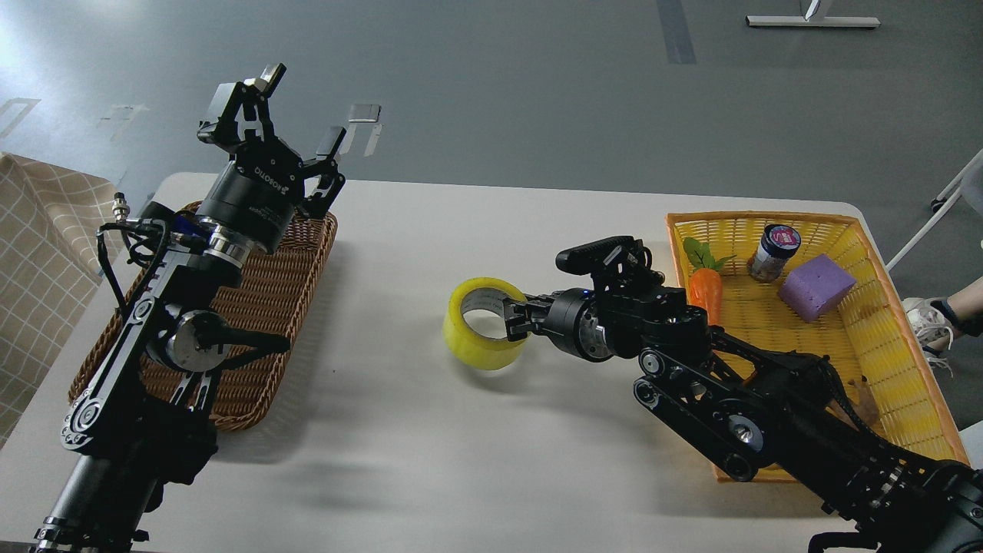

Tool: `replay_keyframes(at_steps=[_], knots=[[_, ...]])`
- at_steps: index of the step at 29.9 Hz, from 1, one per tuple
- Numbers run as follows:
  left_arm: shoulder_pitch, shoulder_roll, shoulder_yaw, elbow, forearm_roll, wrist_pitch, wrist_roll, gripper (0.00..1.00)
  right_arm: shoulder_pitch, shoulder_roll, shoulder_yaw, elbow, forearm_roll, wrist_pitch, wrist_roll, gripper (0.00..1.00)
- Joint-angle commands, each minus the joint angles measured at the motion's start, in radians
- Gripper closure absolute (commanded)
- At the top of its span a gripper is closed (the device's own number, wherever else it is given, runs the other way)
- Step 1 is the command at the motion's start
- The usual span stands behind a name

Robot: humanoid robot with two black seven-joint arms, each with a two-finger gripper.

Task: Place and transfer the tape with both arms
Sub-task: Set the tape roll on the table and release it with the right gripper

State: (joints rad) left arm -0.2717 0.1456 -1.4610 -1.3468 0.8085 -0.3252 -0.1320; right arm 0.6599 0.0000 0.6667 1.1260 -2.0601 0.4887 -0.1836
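Note:
The tape [478, 338] is a wide yellow roll with a printed grey-white core, at the middle of the white table [476, 230]. It lies low, at or just above the tabletop. My right gripper [513, 321] reaches in from the right and is shut on the roll's right wall, one finger inside the core. My left gripper [296, 115] is open and empty, raised above the far end of the brown wicker basket [276, 307] at the left.
A yellow basket [883, 338] at the right holds an orange carrot toy [704, 286], a small jar [772, 252] and a purple block [815, 286]. A checked cloth [38, 230] hangs at the far left. A person's shoe [933, 322] shows at the right edge.

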Motion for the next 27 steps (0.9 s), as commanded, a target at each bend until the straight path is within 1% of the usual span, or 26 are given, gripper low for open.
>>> replay_keyframes(at_steps=[1,7,8,10,11,12,15,17,19,20,21,22,23,24,26,27], knots=[[0.000,0.000,-0.004,0.000,0.001,0.000,0.002,0.02,-0.006,0.000,0.002,-0.020,0.001,0.000,0.000,0.74],[0.002,0.000,-0.004,0.000,0.000,0.000,0.000,0.02,-0.010,0.000,0.007,-0.038,0.001,0.000,0.001,0.73],[0.003,0.000,-0.005,0.000,0.001,0.000,0.000,0.02,-0.010,0.000,0.007,-0.043,0.001,0.000,0.001,0.72],[0.008,0.000,-0.005,0.000,0.000,0.000,0.000,0.02,-0.010,0.000,0.008,-0.058,0.001,0.000,0.001,0.66],[0.008,0.000,-0.005,0.000,0.000,0.000,0.000,0.02,-0.010,0.000,0.010,-0.066,0.001,0.000,0.001,0.60],[0.008,0.000,-0.005,0.000,0.000,0.000,0.000,0.02,-0.011,0.000,0.008,-0.075,0.001,0.000,0.001,0.51],[0.012,0.000,-0.013,0.000,0.000,-0.002,0.000,0.02,-0.011,0.000,0.008,-0.100,0.006,0.000,0.001,0.28],[0.015,0.000,-0.018,0.000,0.000,-0.003,0.000,0.02,-0.011,0.000,0.010,-0.121,0.014,0.000,0.001,0.26],[0.015,0.000,-0.018,0.000,0.000,-0.003,0.000,0.02,-0.013,0.000,0.011,-0.127,0.021,-0.008,0.001,0.18],[0.015,0.000,-0.018,0.000,0.000,-0.003,0.000,0.02,-0.013,0.000,0.011,-0.127,0.023,-0.027,0.001,0.15],[0.015,0.002,-0.018,0.000,0.000,-0.003,0.000,0.02,-0.013,0.000,0.013,-0.127,0.035,-0.068,0.001,0.14],[0.015,0.003,-0.018,0.000,0.000,-0.003,0.000,0.02,-0.013,0.000,0.013,-0.127,0.043,-0.090,0.003,0.14],[0.015,0.011,-0.018,0.000,0.000,-0.003,0.000,0.02,-0.013,0.000,0.013,-0.126,0.067,-0.131,0.003,0.11],[0.017,0.011,-0.018,0.000,0.000,-0.003,-0.001,0.02,-0.013,0.000,0.013,-0.126,0.084,-0.151,0.003,0.09],[0.017,0.012,-0.018,0.000,0.000,-0.003,-0.001,0.02,-0.011,0.000,0.022,-0.121,0.173,-0.203,0.003,0.08],[0.017,0.012,-0.018,0.000,0.000,-0.003,-0.001,0.02,-0.011,0.000,0.022,-0.121,0.173,-0.203,0.003,0.08]])
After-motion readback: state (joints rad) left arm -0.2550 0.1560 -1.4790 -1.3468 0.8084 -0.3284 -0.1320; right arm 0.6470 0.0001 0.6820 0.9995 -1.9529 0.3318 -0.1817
